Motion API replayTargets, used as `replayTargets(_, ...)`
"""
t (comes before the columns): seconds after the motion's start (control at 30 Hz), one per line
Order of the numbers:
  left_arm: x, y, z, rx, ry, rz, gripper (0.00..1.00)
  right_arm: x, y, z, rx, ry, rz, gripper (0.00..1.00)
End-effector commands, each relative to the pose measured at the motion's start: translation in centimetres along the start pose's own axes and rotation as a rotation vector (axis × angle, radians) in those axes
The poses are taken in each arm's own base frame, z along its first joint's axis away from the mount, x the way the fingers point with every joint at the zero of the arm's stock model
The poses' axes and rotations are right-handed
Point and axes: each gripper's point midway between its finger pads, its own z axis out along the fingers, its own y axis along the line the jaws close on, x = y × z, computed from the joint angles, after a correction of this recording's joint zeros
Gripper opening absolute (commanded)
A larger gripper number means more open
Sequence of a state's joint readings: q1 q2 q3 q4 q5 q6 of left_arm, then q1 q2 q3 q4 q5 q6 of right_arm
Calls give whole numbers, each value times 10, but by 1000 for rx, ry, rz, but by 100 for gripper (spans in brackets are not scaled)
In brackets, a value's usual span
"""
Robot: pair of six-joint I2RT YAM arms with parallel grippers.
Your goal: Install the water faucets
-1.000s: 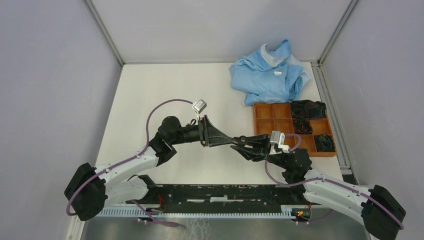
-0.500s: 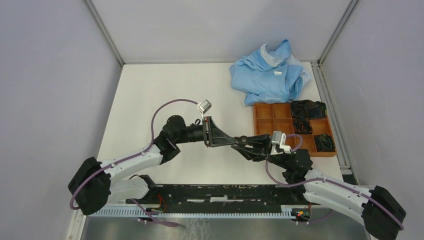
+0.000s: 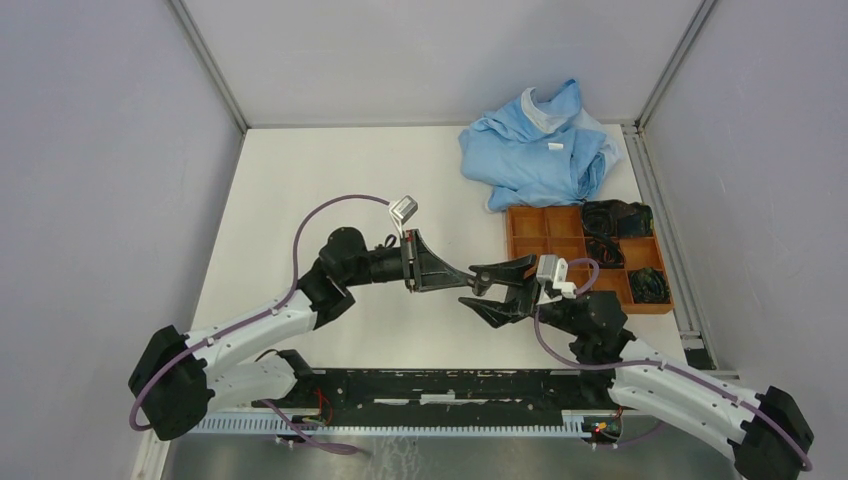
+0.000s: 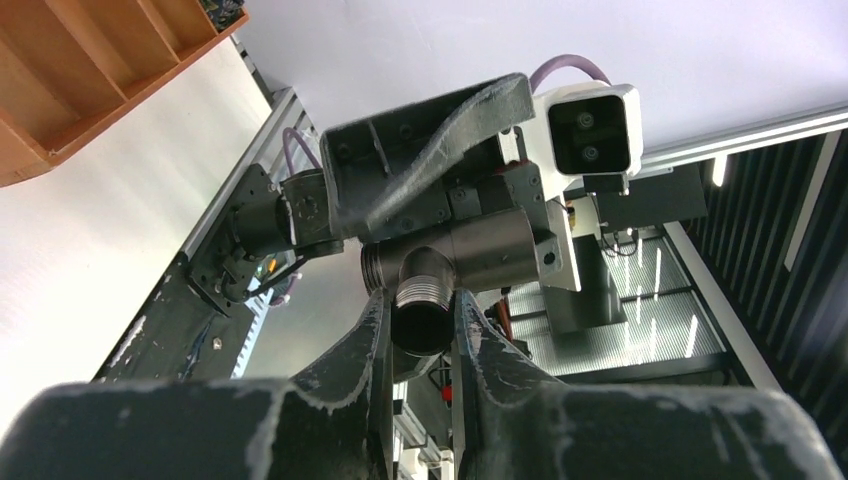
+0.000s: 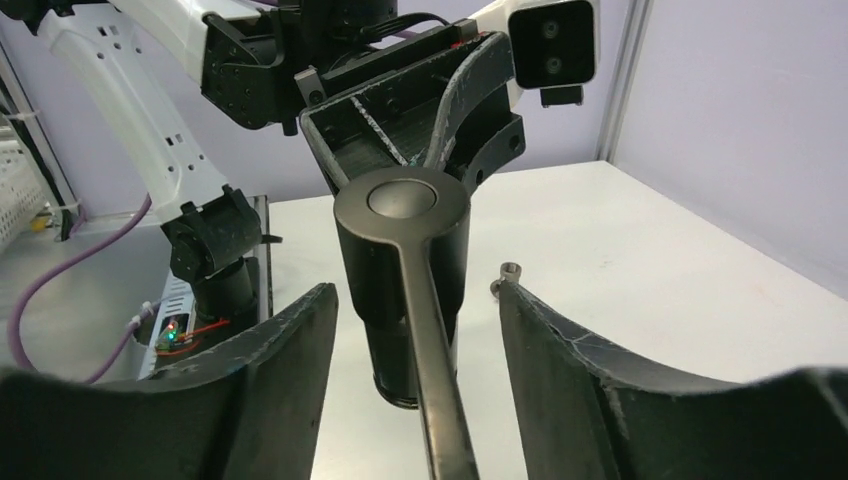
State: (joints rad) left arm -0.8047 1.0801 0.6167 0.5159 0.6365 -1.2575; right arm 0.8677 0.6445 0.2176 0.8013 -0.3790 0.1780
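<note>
top external: white table (image 3: 300, 190), lilac walls (image 3: 90, 150); t-shaped fitting (image 4: 470, 250) in left jaws

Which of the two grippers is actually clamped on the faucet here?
The left gripper: it is shut on the threaded stub of the faucet. The right gripper is open, spread either side of it without touching.

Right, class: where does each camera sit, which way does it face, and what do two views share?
Top external: above, behind the robot, looking down on the table; left gripper and right gripper show.
Left wrist: looks along its own fingers, clamped on the T-shaped fitting, toward the right gripper.
Right wrist: looks between its own open fingers toward the left gripper.
Shared: both wrist views show the fitting.
</note>
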Motion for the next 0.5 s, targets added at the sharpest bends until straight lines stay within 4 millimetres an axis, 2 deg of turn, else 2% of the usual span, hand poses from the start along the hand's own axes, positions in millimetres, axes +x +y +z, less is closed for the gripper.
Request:
replayTargets(0.0, -12, -21, 0, 52, -40, 87, 2, 5, -10, -10, 84, 17, 21, 73)
replayTargets(0.13, -15, -26, -1, 68, -49, 90, 2, 6, -11, -16, 98, 31, 4, 89)
replayTargets(0.23, -17, -29, -3, 77, -55, 97, 2, 5, -6, -17, 66, 44, -25, 92)
replayTargets(0.47, -8, -24, -5, 61, 1, 102, 2, 0, 1, -19, 14, 49, -98, 92)
